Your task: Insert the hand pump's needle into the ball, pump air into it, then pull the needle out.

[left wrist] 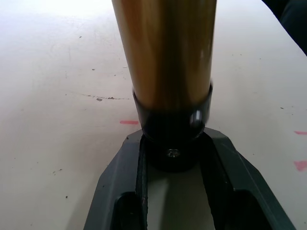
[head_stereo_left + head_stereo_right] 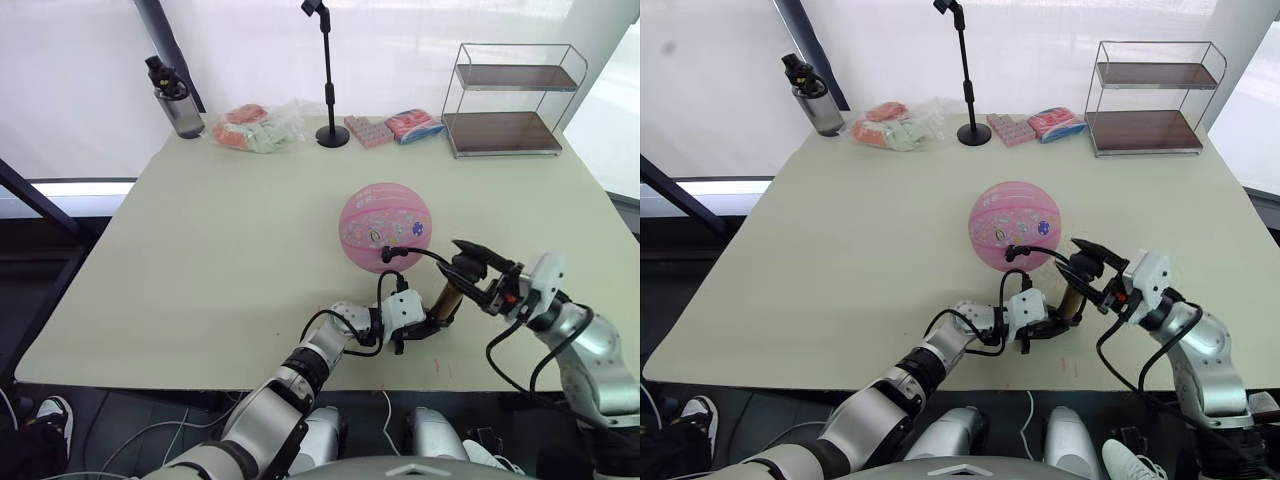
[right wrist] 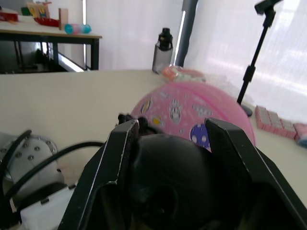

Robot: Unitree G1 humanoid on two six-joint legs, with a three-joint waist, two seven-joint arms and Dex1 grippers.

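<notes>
One ball [image 2: 385, 226], mid-worktop [image 2: 200, 250]; one hand pump [image 2: 447, 297] tilted just in front, hose at ball. Left end effector [image 2: 412, 325] low, clamping pump base; right end effector [image 2: 478, 268] raised, clenched on its T-handle

Pink picture-printed ball [image 2: 385, 227]; bronze-gold, black-capped hand pump [image 2: 446, 299].
</notes>
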